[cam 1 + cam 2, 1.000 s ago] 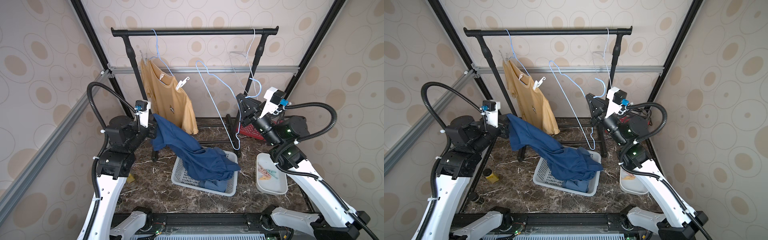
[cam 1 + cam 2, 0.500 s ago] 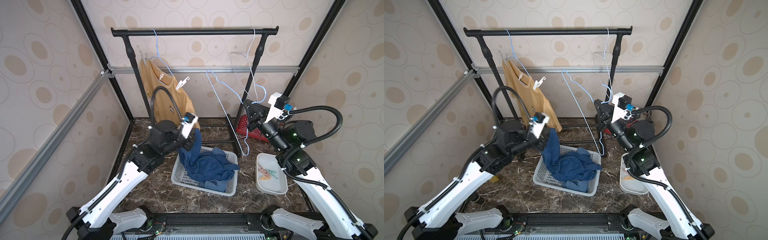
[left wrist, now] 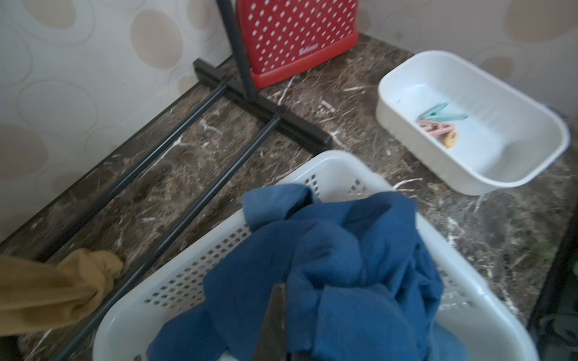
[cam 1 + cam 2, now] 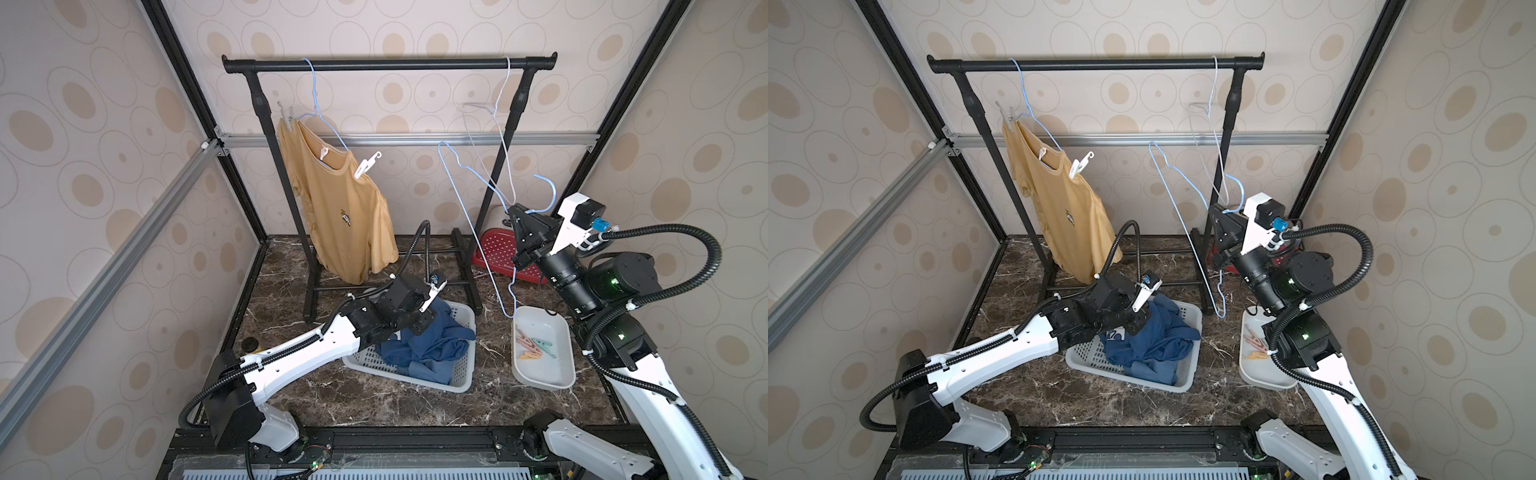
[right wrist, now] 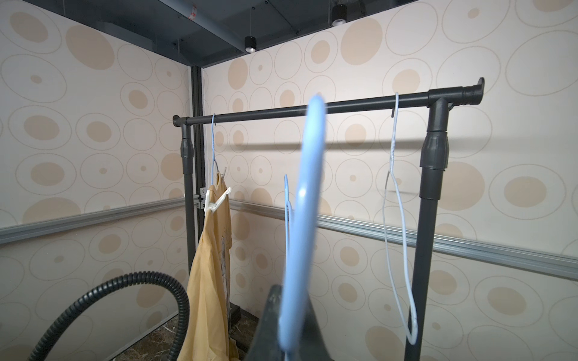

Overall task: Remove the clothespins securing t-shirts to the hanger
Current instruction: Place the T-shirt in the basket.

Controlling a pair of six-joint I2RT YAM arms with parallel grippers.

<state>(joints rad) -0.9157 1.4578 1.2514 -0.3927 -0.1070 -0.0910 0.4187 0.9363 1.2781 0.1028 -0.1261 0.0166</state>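
Observation:
A mustard yellow t-shirt [image 4: 340, 216] hangs on a blue hanger on the black rack. A white clothespin [image 4: 368, 163] grips its near shoulder and a pale one [image 4: 286, 114] its far shoulder. Blue t-shirts [image 4: 432, 345] lie heaped in the white basket [image 4: 461, 376]. My left gripper [image 4: 419, 327] is low over the basket, shut on the blue cloth [image 3: 344, 250]. My right gripper [image 4: 515, 214] is shut on a bare blue hanger [image 4: 465, 208], held off the rail; the hanger [image 5: 309, 187] runs up from the closed jaws in the right wrist view.
A white tray [image 4: 548, 376] right of the basket holds several loose clothespins [image 4: 536, 347]. An empty white hanger [image 4: 498, 124] hangs at the rail's right end. A red perforated panel [image 4: 498, 249] leans behind the rack's right post. The rack's feet and crossbars [image 3: 219, 131] lie behind the basket.
My left arm swung in from the left and lowered the blue t-shirt into the basket. My right arm drew the bare blue hanger right and lower.

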